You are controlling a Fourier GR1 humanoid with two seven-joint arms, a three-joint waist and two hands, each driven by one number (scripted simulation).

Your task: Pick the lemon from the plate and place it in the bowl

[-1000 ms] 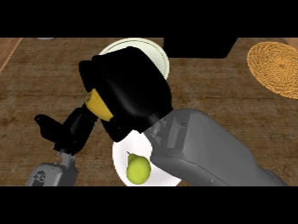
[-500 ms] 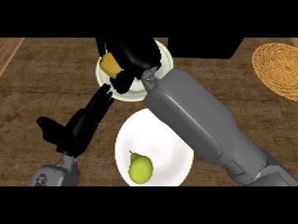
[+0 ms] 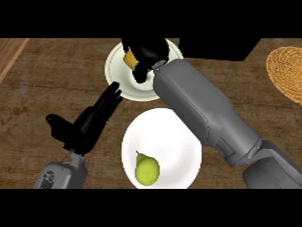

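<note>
My right hand point(image 3: 146, 51) hangs over the cream bowl point(image 3: 119, 71) at the back of the counter, its fingers curled round a yellow lemon point(image 3: 131, 59). Only a sliver of the lemon shows between the fingers. The white plate point(image 3: 172, 133) lies nearer to me, below the bowl, with a green pear point(image 3: 146, 169) on its near part. My right forearm crosses the plate's right side. My left hand point(image 3: 87, 122) stands open to the left of the plate, fingers pointing up toward the bowl.
A round woven mat point(image 3: 296, 75) lies at the right edge. A dark block point(image 3: 215, 48) sits at the back, right of the bowl. The counter top point(image 3: 35, 97) is brown wood, with a lighter strip at the far left.
My right hand has carried the lemon from above the plate back to over the bowl, uncovering more of the plate. My left hand has hardly moved.
</note>
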